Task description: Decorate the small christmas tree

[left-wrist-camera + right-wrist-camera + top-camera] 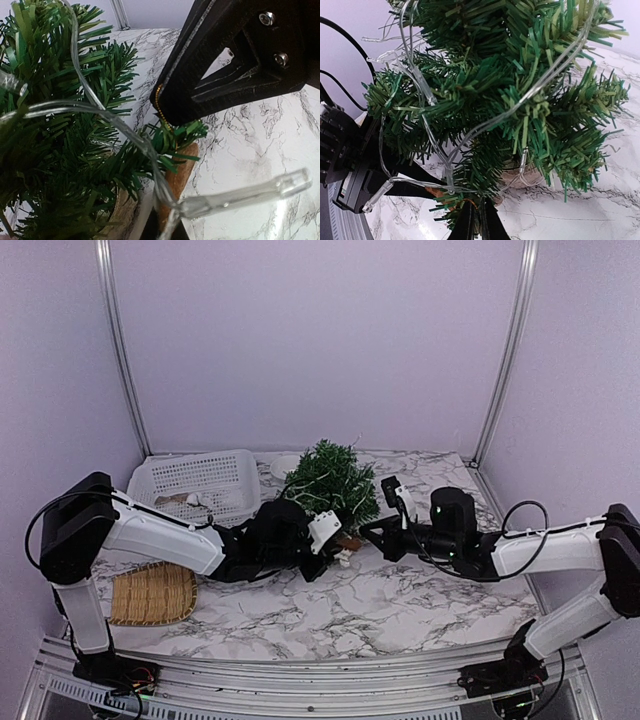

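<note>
The small christmas tree point(330, 480) stands in its tan woven pot point(520, 175) at the back middle, wound with a clear light string point(420, 95). It also shows in the left wrist view point(55, 125). My left gripper point(338, 545) is at the tree's lower front, shut on a brown ornament point(182, 167); only dark finger bases show in the left wrist view point(167, 229). My right gripper point(481, 222) is shut on the ornament's gold cord loop point(470, 201), right above a low branch's tip. The right gripper also shows in the top view point(372, 530) and the left wrist view point(172, 107).
A white perforated basket point(200, 483) with small items stands at the back left. A flat woven tray point(150, 595) lies at the front left. A small white dish point(284, 465) sits behind the tree. Both arms meet close together in front of the tree.
</note>
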